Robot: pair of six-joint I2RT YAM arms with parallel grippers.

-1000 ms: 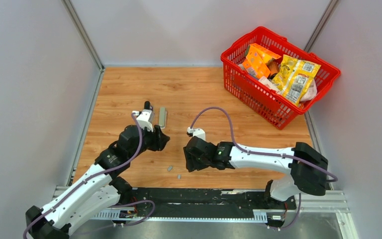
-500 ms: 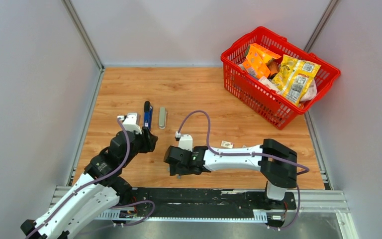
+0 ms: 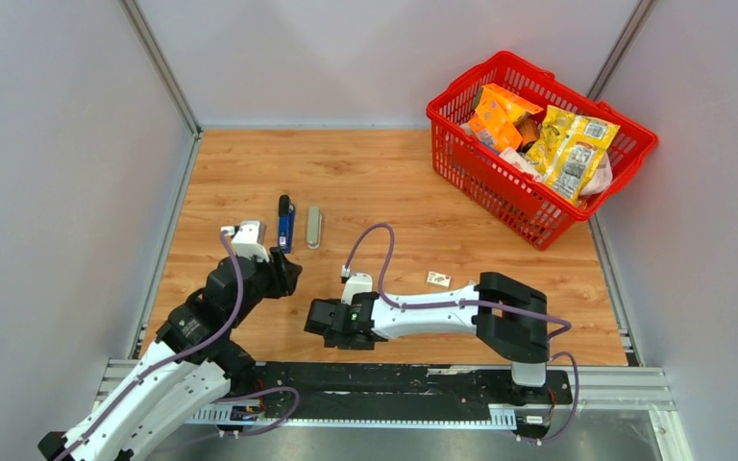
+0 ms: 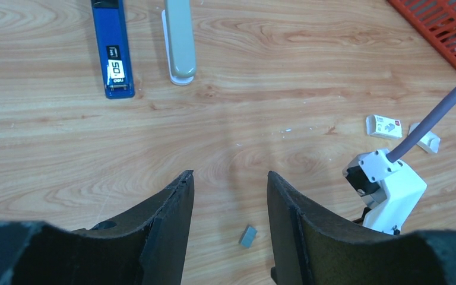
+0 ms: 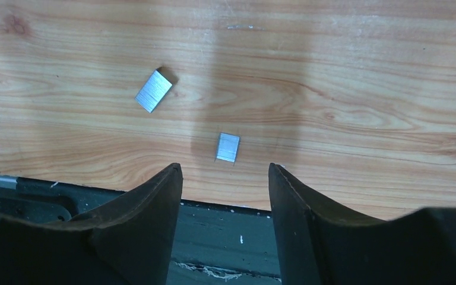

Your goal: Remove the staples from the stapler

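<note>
Fingers (image 5: 154, 208) of my right gripper (image 5: 224, 171) stood apart with nothing between them, hanging over the far edge of the black rail (image 5: 225, 237). The staples (image 5: 227, 147) lay on the wood just beyond that rail, in two short pieces. The nearer strip (image 5: 227, 147) sat straight ahead of the gap between my fingertips. Its slightly longer side ran away from the rail, so my jaws faced its long edges. The second strip (image 5: 154, 91) lay farther from the rail and off to my left, set slantwise. My left gripper (image 4: 228, 176) was released and empty too, farther from the rail. The stapler (image 4: 114, 47) lay well beyond the rail, past both grippers. I judged my right arm better placed for the pick.
</note>
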